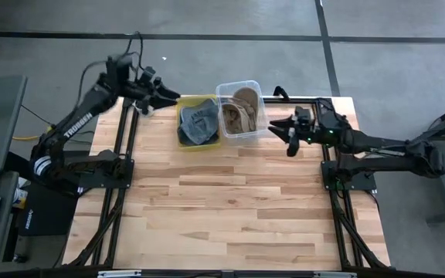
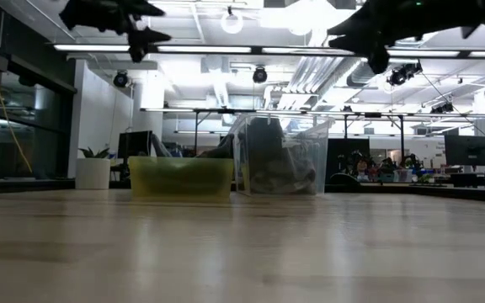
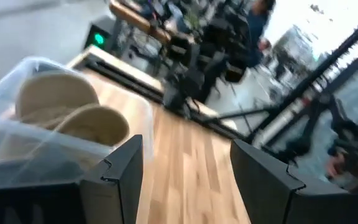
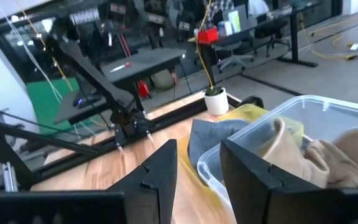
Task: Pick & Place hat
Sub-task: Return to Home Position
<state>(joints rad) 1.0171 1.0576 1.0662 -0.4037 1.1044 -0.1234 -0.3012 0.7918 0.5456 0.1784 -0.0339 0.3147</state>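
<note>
Blue caps (image 1: 199,123): in the yellow bin (image 1: 181,108) at the far edge of the table (image 1: 230,208). Brown caps (image 1: 242,112): in the transparent bin (image 1: 238,83) just beside it, on the right arm's side. Left gripper (image 1: 168,96) raised at the yellow bin's outer corner and right gripper (image 1: 279,131) raised beside the transparent bin, both with fingers spread and empty.

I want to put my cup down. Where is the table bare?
The table is bare from the bins to the opposite edge. It is crowded along one edge: yellow bin and clear bin sit side by side, left claw and right claw raised beside them.
</note>
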